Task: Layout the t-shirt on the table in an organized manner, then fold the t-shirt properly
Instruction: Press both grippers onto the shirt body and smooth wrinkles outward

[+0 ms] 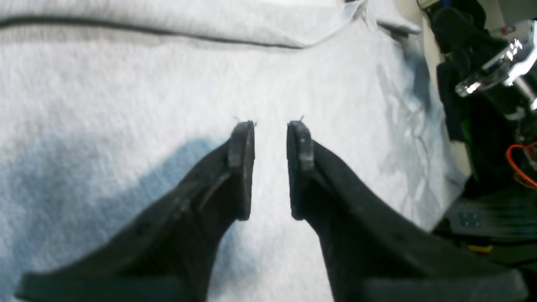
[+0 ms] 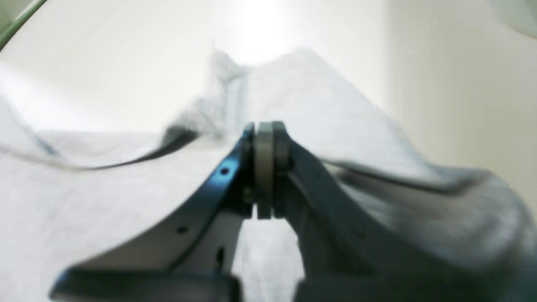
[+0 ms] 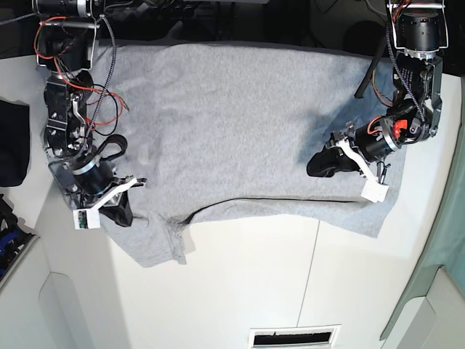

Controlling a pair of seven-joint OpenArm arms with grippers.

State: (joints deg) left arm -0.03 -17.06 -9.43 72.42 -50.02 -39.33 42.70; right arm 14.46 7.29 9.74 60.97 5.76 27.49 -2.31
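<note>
T-shirt [image 3: 232,123] flat on table [image 3: 240,283]; long axis left-right

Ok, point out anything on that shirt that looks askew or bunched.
The t-shirt mostly lies flat, but its lower corner beside the right gripper is folded over itself and bunched. The hem runs unevenly across the table.

Hidden, cropped, blurred bits

My right wrist view is soft all over: the t-shirt [image 2: 105,201] folds around my right gripper [image 2: 264,167] smear together. In base view the shirt's far edge runs under my arm bases, my left gripper [image 3: 317,166] tips are too dark to separate, and a dark cloth [image 3: 11,142] is cut by the left edge.
</note>
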